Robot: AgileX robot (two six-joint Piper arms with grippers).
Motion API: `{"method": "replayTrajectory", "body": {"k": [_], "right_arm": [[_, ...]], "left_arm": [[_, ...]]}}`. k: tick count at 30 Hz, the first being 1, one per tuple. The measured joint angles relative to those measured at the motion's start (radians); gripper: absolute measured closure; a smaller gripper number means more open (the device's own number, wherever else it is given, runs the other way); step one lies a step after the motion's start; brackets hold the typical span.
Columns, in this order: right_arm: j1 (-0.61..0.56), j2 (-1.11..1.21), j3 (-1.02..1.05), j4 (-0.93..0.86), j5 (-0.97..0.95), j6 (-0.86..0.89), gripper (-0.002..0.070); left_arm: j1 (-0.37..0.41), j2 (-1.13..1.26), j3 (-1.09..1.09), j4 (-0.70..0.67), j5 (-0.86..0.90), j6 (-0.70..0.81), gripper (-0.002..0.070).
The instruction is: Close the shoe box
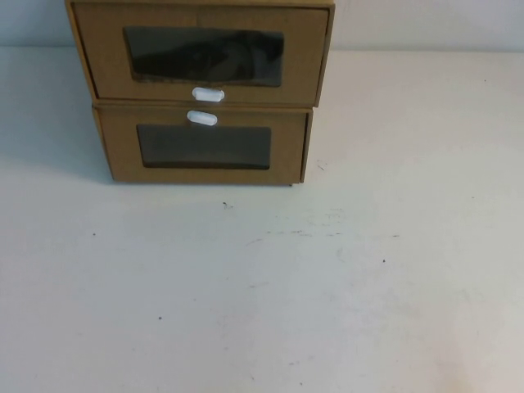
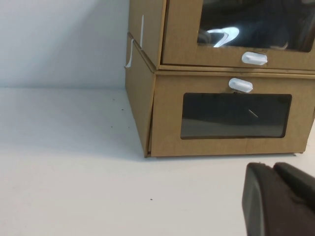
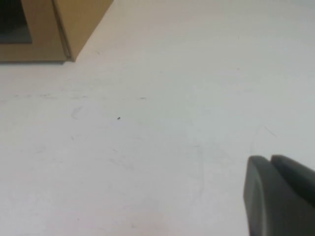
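Here the left gripper [image 2: 278, 196] shows only in its own wrist view, as a dark pair of fingers [image 2: 261, 201] lying side by side and pressed together, low over the white table [image 2: 74, 172] and a little way in front of the stacked boxes, touching nothing. The right gripper [image 3: 280, 194] shows likewise only in its wrist view, its two dark fingers [image 3: 263, 196] also together, over bare table [image 3: 172, 123] and well apart from the corner of the lower box [image 3: 74, 24]. Neither gripper appears in the high view. The shoe box [image 1: 201, 53] is the upper of two brown cardboard boxes standing at the far side of the table [image 1: 262, 286], left of centre; its window [image 1: 205, 56] is wide and dark, with the white tab [image 1: 208, 94] just below it. From the left wrist view its drawer front [image 2: 236, 29] looks about flush with the shell. The lower box [image 1: 203, 146] carries its own tab [image 1: 202, 118] above its window, the two tabs nearly meeting at the seam. A strip of white tape [image 2: 130, 49] hangs on the stack's side.
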Motion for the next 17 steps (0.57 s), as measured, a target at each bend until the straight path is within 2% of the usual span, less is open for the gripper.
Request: {"method": "replayTrajectory", "body": {"k": [17], "right_arm": [[0.000, 0.000, 0.000, 0.050, 0.019, -0.010, 0.0689]], "left_arm": [[0.000, 0.000, 0.000, 0.000, 0.000, 0.000, 0.0680]]}}
